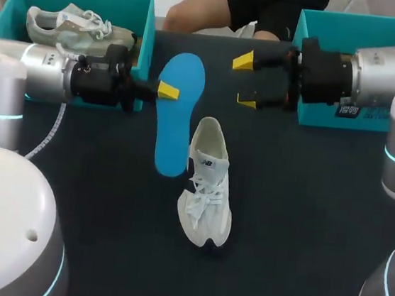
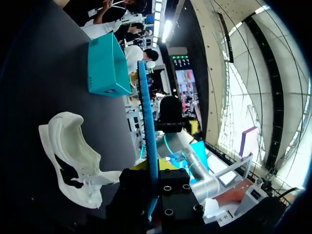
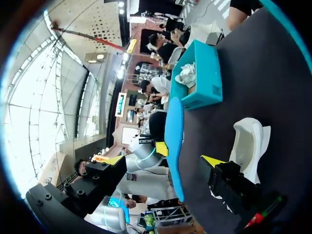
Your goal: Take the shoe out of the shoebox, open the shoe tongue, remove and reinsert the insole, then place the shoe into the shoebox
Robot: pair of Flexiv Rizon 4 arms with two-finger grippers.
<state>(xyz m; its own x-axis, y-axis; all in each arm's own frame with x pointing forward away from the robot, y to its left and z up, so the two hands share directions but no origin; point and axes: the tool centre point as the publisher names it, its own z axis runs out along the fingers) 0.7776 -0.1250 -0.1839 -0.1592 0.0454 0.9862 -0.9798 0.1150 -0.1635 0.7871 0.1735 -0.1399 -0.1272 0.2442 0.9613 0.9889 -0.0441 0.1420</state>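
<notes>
We are gripping the blue insole [image 1: 179, 124] with our left gripper [image 1: 165, 91], which is clenched across the insole's far half. One yellow tip is showing on top in the head view. In the left wrist view the insole [image 2: 147, 122] is running edge-on out between the fingers. Its near end is lying just to the left of the white shoe [image 1: 207, 192], and we cannot tell whether it is touching the table [image 1: 303, 224].

The shoe is sitting upright on the table near the middle. Its toe is pointing toward the near edge, its heel toward the far side, and its opening is facing up with the laces lying loose.

We are holding our right gripper [image 1: 246, 81] released, fingers spread wide and gripping nothing, to the right of the insole's far end and apart from it.

At the far left the teal shoebox [image 1: 147, 35] is holding a second, greyish shoe [image 1: 76, 25], and our left arm is crossing in front of it. A second teal box [image 1: 368, 28] is standing at the far right, partly behind our right arm.
</notes>
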